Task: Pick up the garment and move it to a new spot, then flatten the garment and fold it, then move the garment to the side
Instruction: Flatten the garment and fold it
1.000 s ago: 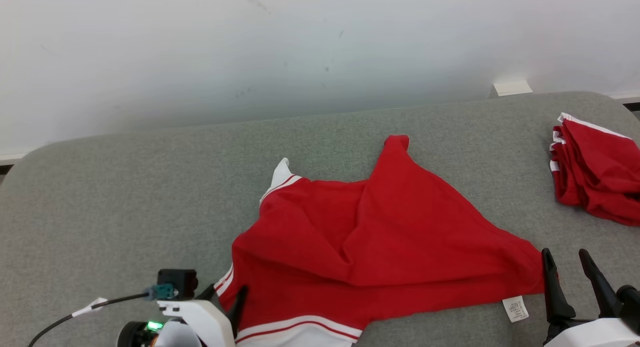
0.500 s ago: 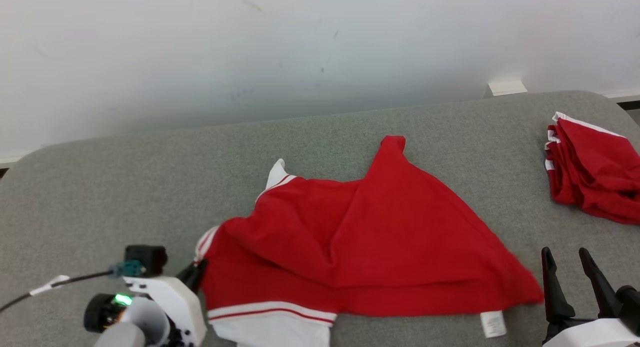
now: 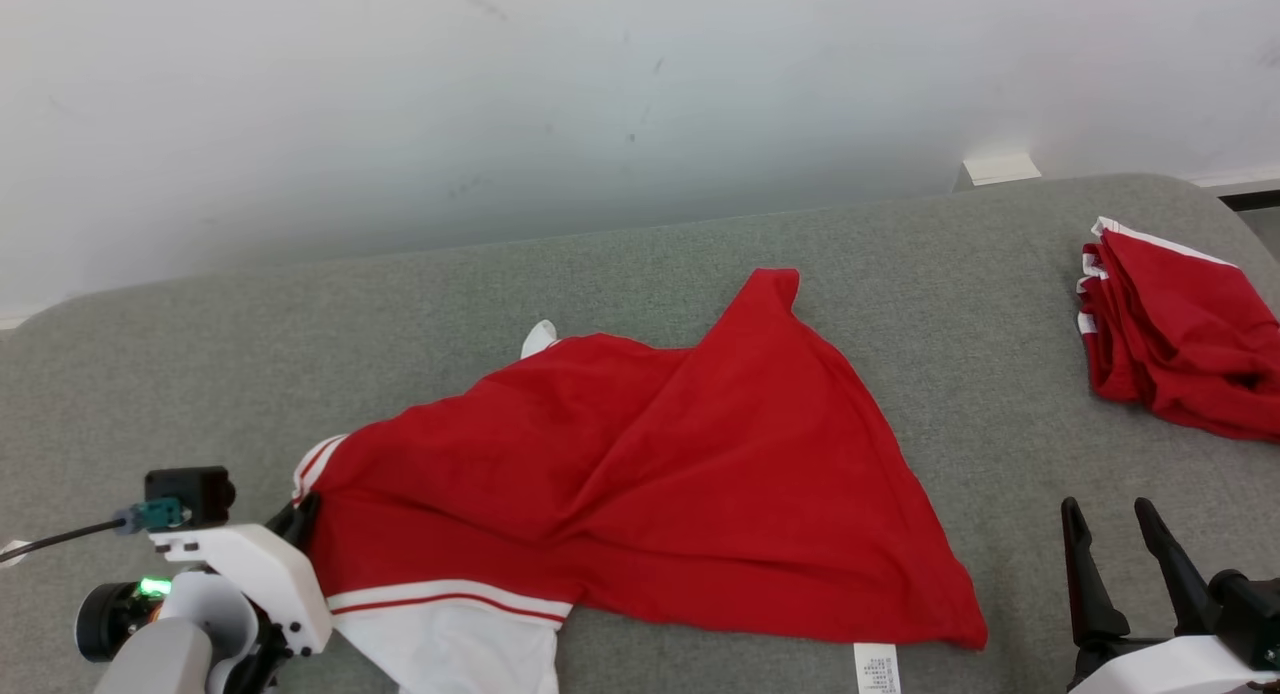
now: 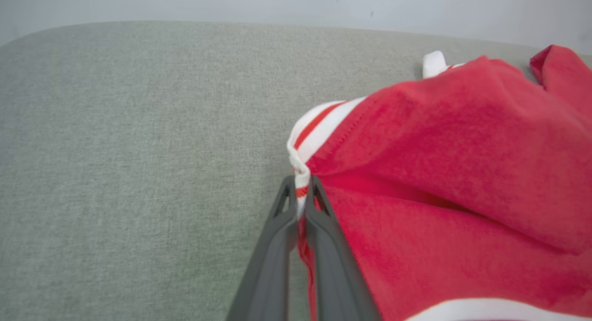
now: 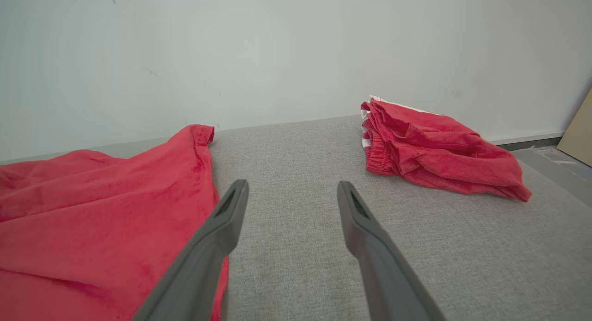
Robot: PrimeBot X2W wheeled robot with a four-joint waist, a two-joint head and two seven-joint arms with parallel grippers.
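- In the head view, a red garment (image 3: 640, 474) with white, red-striped trim lay spread and creased on a grey fabric surface (image 3: 250, 354). It reached from the lower left of the frame to right of centre at the bottom.
- One red corner of the garment pointed toward the upper centre of the frame. A small white label (image 3: 876, 668) showed at the garment's bottom edge, right of centre.
- The left gripper (image 3: 298, 519) sat at the lower left of the frame, clenched on the garment's striped left corner.
- In the left wrist view, its two grey fingers rose from the bottom centre with their tips pressed together. The white-and-red trim was pinched between them.
- In that same view, the red cloth bunched up on the right side of the frame, and bare grey surface lay on the left.
- The right gripper (image 3: 1106, 509) stood at the lower right of the head view, near the garment's right corner but apart from it. Its fingers were spread wide and held nothing.
- In the right wrist view, grey surface showed between the parted fingers, and the garment lay on the left side of the frame.
- A second red garment (image 3: 1170, 354), a crumpled heap with white trim, lay at the right edge of the head view, well apart from the first.
- A pale wall (image 3: 500, 94) ran across the top of the frame.
- A black cable (image 3: 60, 539) entered from the left edge and met the left wrist, where a green light (image 3: 153, 585) glowed.
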